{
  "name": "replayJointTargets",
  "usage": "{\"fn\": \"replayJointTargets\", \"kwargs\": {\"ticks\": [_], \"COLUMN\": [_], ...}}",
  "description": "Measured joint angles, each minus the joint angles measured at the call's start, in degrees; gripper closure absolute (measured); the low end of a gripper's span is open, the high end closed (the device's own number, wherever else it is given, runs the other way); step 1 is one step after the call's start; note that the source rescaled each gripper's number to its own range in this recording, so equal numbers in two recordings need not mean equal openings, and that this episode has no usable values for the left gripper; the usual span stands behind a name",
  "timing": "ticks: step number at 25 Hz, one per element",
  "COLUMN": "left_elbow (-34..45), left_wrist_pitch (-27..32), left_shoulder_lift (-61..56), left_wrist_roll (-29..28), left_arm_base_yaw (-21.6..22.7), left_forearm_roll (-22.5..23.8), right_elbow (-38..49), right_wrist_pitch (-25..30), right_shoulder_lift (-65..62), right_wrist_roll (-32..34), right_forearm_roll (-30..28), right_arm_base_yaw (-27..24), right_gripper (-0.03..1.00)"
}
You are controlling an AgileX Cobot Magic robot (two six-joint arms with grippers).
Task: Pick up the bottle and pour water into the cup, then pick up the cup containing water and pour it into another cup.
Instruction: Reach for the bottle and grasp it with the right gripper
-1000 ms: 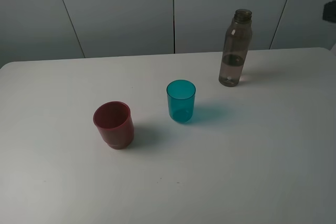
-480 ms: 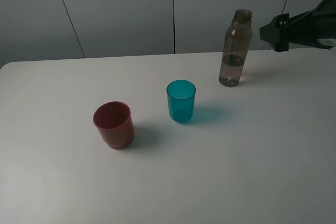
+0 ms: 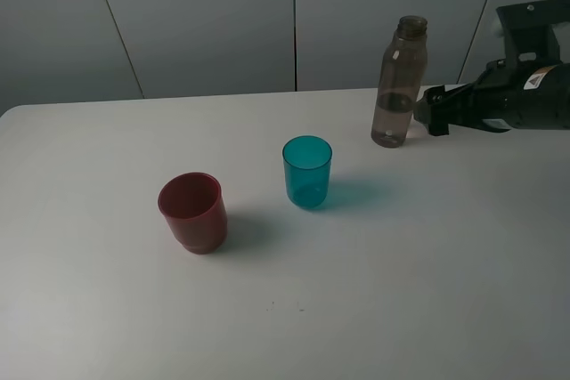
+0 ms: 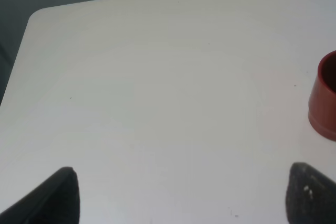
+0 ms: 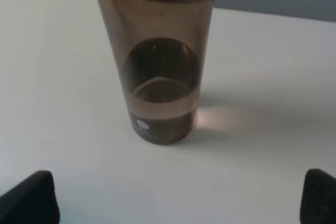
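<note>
Evidently nothing is done yet: the bottle (image 3: 398, 86) stands upright and untouched, the right gripper (image 3: 432, 115) just beside it, fingers spread wide, holding nothing. Well apart from the bottle, the teal cup (image 3: 307, 172) looks empty, the red cup (image 3: 192, 212) farther off. Both pours are left to do.

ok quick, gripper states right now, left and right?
Left gripper: open, holding nothing.
Right gripper: open, holding nothing; fingers spread wide in front of the bottle, not touching it.
</note>
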Motion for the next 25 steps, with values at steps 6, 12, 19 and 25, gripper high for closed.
{"fn": "replayJointTargets", "kwargs": {"ticks": [6, 12, 19, 25], "left_elbow": [0.0, 0.0, 0.0, 0.0], "left_wrist_pitch": [0.0, 0.0, 0.0, 0.0], "left_shoulder_lift": [0.0, 0.0, 0.0, 0.0], "left_wrist_roll": [0.0, 0.0, 0.0, 0.1], "left_arm_base_yaw": [0.0, 0.0, 0.0, 0.0], "left_forearm_roll": [0.0, 0.0, 0.0, 0.0], "right_elbow": [0.0, 0.0, 0.0, -1.6], "right_wrist_pitch": [-5.2, -12.5, -23.8, -31.7], "right_shoulder_lift": [6.2, 12.2, 18.2, 23.0], "right_wrist_roll": [0.6, 4.3, 5.8, 6.3], "right_forearm_roll": [-0.4, -3.0, -6.0, -6.9], "right_arm_base_yaw": [0.0, 0.0, 0.0, 0.0], "right_gripper": [-0.03, -0.03, -0.03, -0.03]}}
